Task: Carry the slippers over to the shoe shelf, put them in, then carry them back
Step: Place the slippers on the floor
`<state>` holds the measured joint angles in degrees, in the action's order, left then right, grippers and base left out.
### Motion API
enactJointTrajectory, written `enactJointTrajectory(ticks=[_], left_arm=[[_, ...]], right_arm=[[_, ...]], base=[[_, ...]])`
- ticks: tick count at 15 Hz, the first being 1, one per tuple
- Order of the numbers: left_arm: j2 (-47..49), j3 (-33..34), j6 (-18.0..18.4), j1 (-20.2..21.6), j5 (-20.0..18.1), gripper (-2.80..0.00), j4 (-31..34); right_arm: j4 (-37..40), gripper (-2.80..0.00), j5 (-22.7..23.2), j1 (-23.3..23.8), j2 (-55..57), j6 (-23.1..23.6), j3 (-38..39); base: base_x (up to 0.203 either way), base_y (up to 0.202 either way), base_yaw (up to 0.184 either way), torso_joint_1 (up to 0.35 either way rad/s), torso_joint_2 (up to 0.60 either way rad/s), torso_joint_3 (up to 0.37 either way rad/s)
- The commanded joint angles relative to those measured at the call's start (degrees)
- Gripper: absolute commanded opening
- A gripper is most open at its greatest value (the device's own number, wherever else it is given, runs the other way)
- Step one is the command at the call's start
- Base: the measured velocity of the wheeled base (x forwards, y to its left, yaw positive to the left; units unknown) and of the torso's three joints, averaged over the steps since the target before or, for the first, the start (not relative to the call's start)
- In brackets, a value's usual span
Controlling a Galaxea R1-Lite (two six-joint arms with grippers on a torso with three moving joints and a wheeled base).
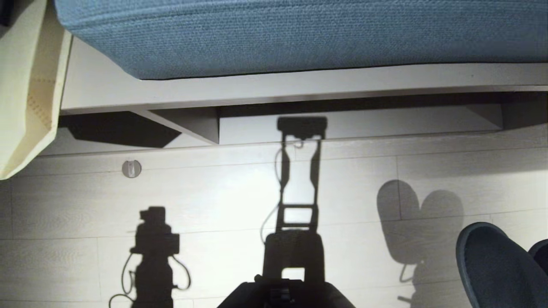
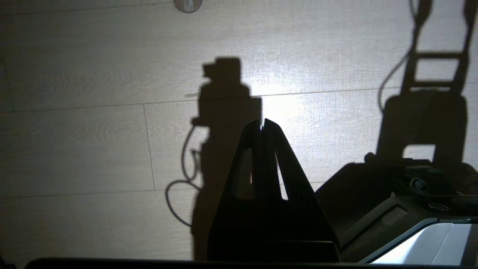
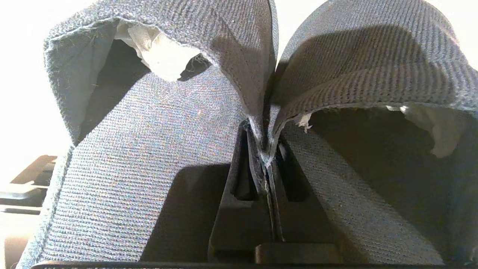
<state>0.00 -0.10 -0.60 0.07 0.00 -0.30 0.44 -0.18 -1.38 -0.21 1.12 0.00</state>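
Right claw (image 3: 267,164) is pinched on the slippers (image 3: 157,157), both gripped together by the inner edges of their uppers, so I have them hanging side by side at my right. They are charcoal woven fabric, backless, with white paper stuffing (image 3: 164,59) showing inside the toes. On my head camera one rounded toe (image 1: 492,265) pokes in above the pale wood floor (image 1: 214,205). Left claw (image 2: 262,127) hangs pressed together, holding nothing, over that floor.

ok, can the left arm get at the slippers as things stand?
Probably not directly: the slippers are pinched in the right gripper, on the robot's far right, while the left gripper hangs shut over bare floor.
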Motion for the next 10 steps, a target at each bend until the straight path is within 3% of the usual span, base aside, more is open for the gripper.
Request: enactJointTrajectory(ticks=[1, 10], left_arm=[[0.09, 0.01, -0.02, 0.01, 0.00, -2.80, -0.05], [0.09, 0.01, -0.02, 0.01, 0.00, -2.80, -0.05]], right_arm=[[-0.09, -2.80, 0.01, -0.03, 0.21, 0.02, 0.09], [0.00, -2.80, 0.01, -0.03, 0.21, 0.02, 0.09]], base=[[0.000, 0.000, 0.000, -0.005, 0.00, 0.202], [0.000, 0.000, 0.000, 0.002, 0.00, 0.201]])
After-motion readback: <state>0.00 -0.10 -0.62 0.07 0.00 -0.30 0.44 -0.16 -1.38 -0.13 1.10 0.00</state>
